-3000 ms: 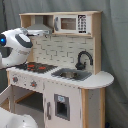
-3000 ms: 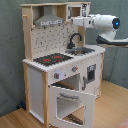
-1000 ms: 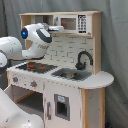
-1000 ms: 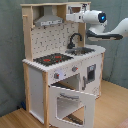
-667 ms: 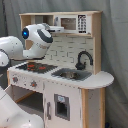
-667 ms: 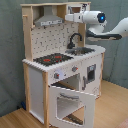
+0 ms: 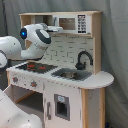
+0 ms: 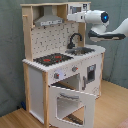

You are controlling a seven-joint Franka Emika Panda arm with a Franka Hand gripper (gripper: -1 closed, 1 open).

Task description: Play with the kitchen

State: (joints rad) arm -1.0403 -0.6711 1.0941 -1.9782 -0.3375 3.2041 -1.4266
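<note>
Kitchen [image 7: 65, 75] stands on the floor in both exterior views, tall, pale wood with white panels. Arm reaches up to the top shelf level; gripper [image 8: 75, 17] sits just beside the microwave panel [image 8: 79, 8] in the second exterior view, under the top board. Cannot tell how the gripper is set, it is hidden against the shelf in both views.

Handling, as a guess: the whole unit is stiff and too heavy to shift, so play means the small moving parts. Oven door [image 8: 70, 102] hangs open, hinged at the bottom, light and easy to push at its top edge. Knobs [image 8: 74, 69] are small, need a narrow pinch. Faucet [image 7: 83, 59] is thin, possibly fragile.

Hard to see: sink [image 7: 70, 74] contents are unclear, the microwave door handle is too small to tell, and the oven interior is mostly shadowed.
</note>
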